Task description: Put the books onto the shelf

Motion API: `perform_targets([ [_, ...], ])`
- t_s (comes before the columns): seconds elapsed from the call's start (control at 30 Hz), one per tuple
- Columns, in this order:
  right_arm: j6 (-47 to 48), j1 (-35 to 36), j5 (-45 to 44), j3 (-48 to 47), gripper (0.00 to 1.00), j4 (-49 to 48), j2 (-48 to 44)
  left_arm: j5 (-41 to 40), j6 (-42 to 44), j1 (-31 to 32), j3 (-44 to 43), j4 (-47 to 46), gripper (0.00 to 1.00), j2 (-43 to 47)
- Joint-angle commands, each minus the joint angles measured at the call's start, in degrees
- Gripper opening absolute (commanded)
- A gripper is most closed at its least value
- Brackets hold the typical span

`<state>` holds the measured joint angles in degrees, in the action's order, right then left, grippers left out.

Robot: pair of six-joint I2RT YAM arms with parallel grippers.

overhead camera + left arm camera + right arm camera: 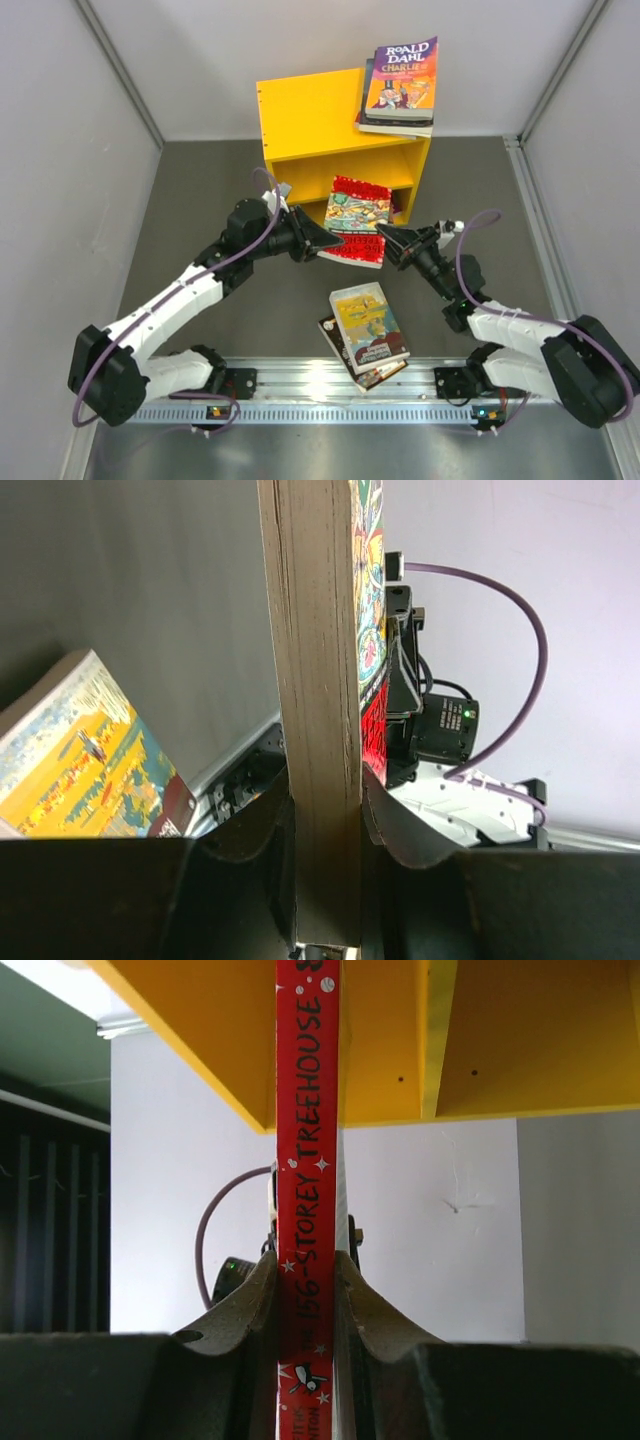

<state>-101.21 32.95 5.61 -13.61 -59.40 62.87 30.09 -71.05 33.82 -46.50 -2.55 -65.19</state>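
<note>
Top external view: the yellow shelf (310, 120) stands at upper centre of the frame, its two open compartments facing the arms, with a small stack of books lying flat on its upper right corner, the purple-orange Roald Dahl book (403, 75) on top. Just below the shelf's lower opening, at the middle of the frame, the red book (356, 220) is held off the floor between both arms. The left gripper (326, 240) comes in from the left and is clamped on the book's page edge, its fingers (250, 830) pressed against both covers in the left wrist view. The right gripper (388, 237) comes in from the right and is clamped on the red spine, which runs straight up between its fingers (365, 1310) in the right wrist view, the shelf's yellow boards overhead. Lower centre of the top view, near the arms' bases, two more books (368, 330) lie stacked on the dark floor.
</note>
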Motion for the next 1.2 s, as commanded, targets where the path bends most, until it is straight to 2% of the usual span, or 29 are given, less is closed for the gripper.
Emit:
perform_targets([
  [0.0, -1.89, -0.86, 2.56, -6.95, 0.00, -13.99, 2.95, -3.62, 3.46, 0.45, -3.86, 0.96, 0.00, -2.48],
  [0.27, -2.06, -10.43, 10.47, -16.44, 0.00, -14.26, 11.92, -9.25, 4.43, 0.63, -10.35, 2.37, 0.00, -9.42],
  [0.47, -3.03, -14.13, 13.29, -20.23, 0.02, -14.26, 16.40, -15.56, 2.67, 1.33, -14.92, 4.39, 0.00, -15.14],
  [0.57, -3.12, -15.45, 15.65, -21.11, 0.12, -14.52, 17.37, -19.70, 2.14, 2.38, -18.69, 9.22, 0.00, -18.82],
  [0.6, -3.12, -15.89, 16.36, -21.11, 0.24, -14.61, 17.37, -20.50, 2.14, 3.00, -19.50, 10.10, 0.00, -19.71],
  [0.67, -3.12, -17.12, 17.94, -20.76, 0.34, -14.61, 17.29, -21.64, 1.44, 3.44, -21.25, 10.81, 0.00, -22.08],
  [0.7, -3.12, -17.56, 18.47, -20.50, 0.44, -14.52, 17.02, -22.52, 1.18, 3.96, -21.79, 10.90, 0.00, -22.96],
  [0.8, -2.77, -19.50, 20.66, -18.92, 0.60, -13.38, 15.36, -23.93, -0.14, 4.58, -23.54, 11.42, 0.00, -25.77],
  [0.9, -1.10, -21.43, 23.38, -16.73, 0.69, -9.79, 12.46, -24.64, -1.46, 4.93, -24.69, 11.69, 0.00, -28.32],
  [1.1, 4.25, -22.84, 28.30, -11.45, 0.72, 0.14, 3.85, -24.81, -2.87, 5.20, -26.88, 11.69, 0.00, -31.22],
  [1.13, 6.01, -22.84, 29.36, -11.44, 0.72, 3.55, 0.44, -24.90, -2.87, 5.20, -27.15, 11.77, 0.00, -31.49],
  [1.17, 11.16, -22.67, 30.24, -12.23, 0.73, 12.63, -1.68, -24.99, -2.87, 5.29, -27.85, 11.69, 0.00, -31.75],
])
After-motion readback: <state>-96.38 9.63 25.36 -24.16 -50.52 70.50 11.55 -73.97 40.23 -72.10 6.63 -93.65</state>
